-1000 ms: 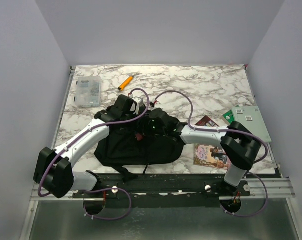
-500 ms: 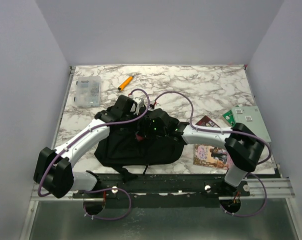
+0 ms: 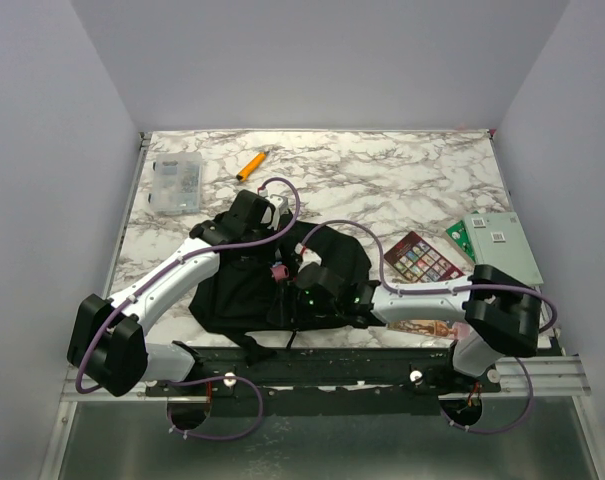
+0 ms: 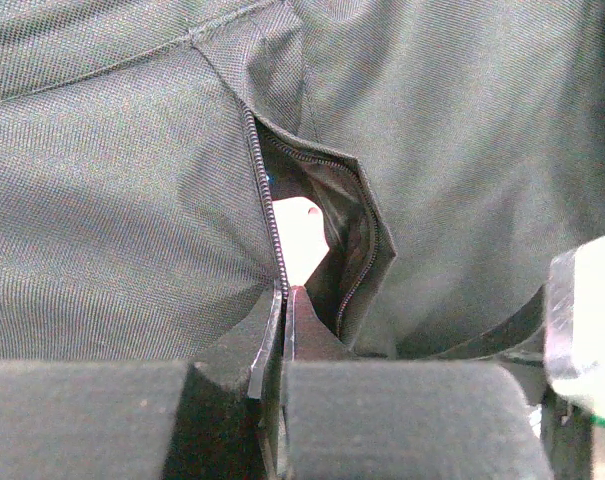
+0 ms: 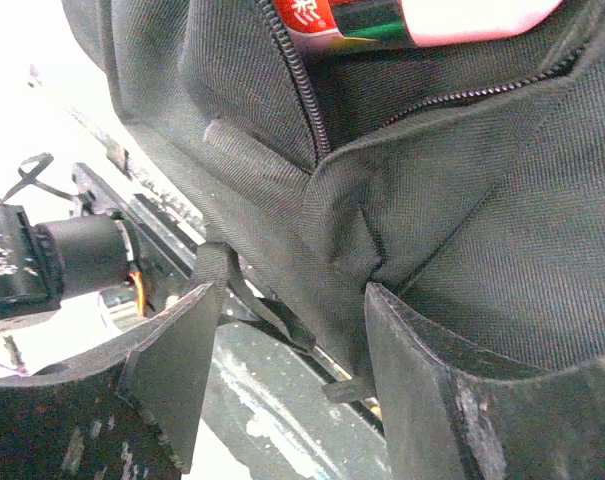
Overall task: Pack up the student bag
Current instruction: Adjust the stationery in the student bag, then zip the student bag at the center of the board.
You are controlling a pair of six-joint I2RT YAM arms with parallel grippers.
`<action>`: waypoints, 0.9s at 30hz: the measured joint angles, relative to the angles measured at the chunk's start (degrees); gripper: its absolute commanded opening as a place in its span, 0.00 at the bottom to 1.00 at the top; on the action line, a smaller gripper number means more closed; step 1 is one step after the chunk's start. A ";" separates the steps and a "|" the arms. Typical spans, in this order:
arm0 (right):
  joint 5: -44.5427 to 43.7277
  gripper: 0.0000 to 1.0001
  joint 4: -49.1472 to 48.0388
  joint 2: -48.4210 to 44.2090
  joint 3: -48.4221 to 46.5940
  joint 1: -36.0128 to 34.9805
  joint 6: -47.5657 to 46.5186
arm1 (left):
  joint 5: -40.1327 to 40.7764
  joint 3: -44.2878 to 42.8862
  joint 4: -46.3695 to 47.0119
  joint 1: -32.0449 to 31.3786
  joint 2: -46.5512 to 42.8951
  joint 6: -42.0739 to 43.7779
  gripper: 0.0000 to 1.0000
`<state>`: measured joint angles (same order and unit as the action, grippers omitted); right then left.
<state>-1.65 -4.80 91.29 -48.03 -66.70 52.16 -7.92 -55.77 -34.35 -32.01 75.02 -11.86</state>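
Note:
The student bag (image 3: 237,295) is a large black fabric backpack lying at the near middle of the table. My left gripper (image 3: 273,243) is shut on the zipper edge of the bag's opening (image 4: 312,215); in the left wrist view (image 4: 285,296) the jaws are pressed together on the fabric. My right gripper (image 3: 295,300) is open low at the bag's near side; in the right wrist view (image 5: 292,345) bag fabric (image 5: 282,170) lies against one finger (image 5: 432,390). A pink, red and green item (image 5: 412,15) sits in the open zipper, and also shows pink in the top view (image 3: 278,272).
A clear plastic box (image 3: 176,183) and an orange marker (image 3: 250,165) lie at the far left. A dark-covered book (image 3: 420,258), a green-and-grey board (image 3: 497,240) and a pale book (image 3: 422,325) under the right arm lie at the right. The metal rail (image 3: 382,365) runs along the near edge.
My right arm has swung down toward the near edge, its gripper moving from the bag's top to its near side. The dark book and a pink item at the opening now show. The left arm is still.

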 measured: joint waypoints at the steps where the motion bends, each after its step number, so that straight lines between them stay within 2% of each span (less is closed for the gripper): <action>1: -0.50 0.63 -0.83 0.44 -0.09 -0.90 0.02 | -0.02 0.00 0.00 0.00 0.00 0.00 0.00; 13: -8.15 0.46 -1.09 6.27 -3.06 -2.97 -0.98 | -0.46 0.00 0.46 0.00 0.00 0.00 0.01; 27: -13.18 0.51 -1.38 4.96 -2.89 -3.26 -1.38 | -0.66 0.11 0.83 0.00 -0.02 -0.07 0.00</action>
<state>-14.83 -6.17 96.25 -50.92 -69.95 50.78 -8.58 -55.66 -33.52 -32.01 75.00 -11.92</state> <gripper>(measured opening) 0.509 0.011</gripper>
